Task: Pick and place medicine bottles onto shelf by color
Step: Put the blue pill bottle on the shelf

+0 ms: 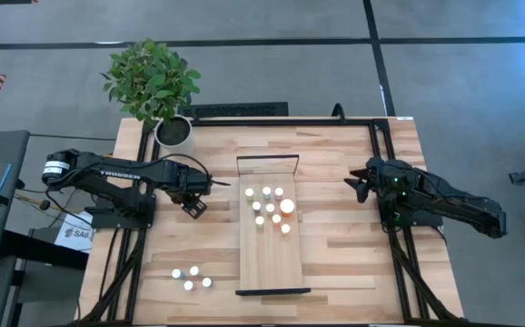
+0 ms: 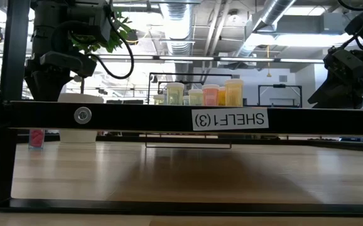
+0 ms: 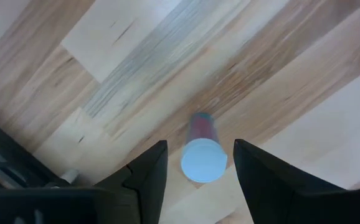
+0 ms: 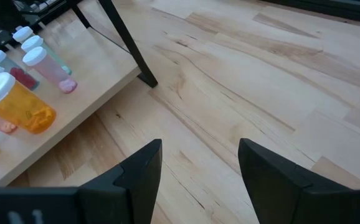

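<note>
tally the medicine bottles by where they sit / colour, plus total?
small white-capped bottles on the shelf: 8
large orange bottle on the shelf: 1
loose bottles grouped on the table: 4
pink-bodied bottle standing between the open fingers of the left gripper: 1
Total: 14 bottles

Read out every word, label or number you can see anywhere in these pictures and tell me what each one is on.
"SHELF1(3)": white sticker on the shelf's black front bar, seen upside down in the low view.
"TROSSEN": lettering on the left arm, small, only just readable.
Paper by the left arm's base: begins "SA", rest unreadable.
Bottle labels: none readable.
</note>
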`<act>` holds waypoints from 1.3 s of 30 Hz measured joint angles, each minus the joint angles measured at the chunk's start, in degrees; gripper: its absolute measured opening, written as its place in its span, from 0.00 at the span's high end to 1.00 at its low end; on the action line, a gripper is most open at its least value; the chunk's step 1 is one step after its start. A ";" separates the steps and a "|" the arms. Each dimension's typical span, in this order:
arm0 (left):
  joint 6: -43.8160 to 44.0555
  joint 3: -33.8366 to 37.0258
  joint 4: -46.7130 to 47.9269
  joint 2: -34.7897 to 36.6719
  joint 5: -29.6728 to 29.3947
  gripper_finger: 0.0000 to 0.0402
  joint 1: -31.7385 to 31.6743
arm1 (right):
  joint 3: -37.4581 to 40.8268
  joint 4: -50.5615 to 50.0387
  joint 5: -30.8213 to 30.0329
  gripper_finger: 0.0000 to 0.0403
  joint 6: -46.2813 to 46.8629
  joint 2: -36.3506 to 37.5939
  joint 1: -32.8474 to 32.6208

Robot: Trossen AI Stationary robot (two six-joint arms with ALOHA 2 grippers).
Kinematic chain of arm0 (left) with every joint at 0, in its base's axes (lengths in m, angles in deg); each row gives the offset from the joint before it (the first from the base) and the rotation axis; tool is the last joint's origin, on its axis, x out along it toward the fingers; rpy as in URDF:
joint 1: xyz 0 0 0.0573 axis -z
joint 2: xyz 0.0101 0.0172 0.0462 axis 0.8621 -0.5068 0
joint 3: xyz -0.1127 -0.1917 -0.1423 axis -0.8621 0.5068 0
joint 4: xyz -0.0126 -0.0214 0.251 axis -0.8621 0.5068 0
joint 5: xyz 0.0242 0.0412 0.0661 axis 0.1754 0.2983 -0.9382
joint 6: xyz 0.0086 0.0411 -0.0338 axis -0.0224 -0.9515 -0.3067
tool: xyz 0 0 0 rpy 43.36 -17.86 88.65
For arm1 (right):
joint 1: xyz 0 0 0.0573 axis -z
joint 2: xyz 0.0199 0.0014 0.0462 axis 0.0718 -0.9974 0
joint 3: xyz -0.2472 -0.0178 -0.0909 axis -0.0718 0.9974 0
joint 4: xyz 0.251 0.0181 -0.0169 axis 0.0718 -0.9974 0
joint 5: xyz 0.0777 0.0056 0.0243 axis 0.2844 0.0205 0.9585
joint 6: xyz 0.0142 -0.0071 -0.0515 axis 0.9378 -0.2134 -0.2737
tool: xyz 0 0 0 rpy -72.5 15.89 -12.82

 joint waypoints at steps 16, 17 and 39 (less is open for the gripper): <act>0.06 4.01 -4.36 -0.11 1.96 0.51 0.00 | 0.00 0.00 -0.01 0.42 0.01 -0.02 0.00; 0.21 4.33 -4.45 -0.11 1.95 0.51 0.02 | 0.00 0.00 -0.01 0.42 -0.01 -0.02 -0.02; 0.96 4.70 -5.79 -0.11 1.44 0.78 0.00 | 0.00 0.00 -0.01 0.42 -0.01 -0.02 0.00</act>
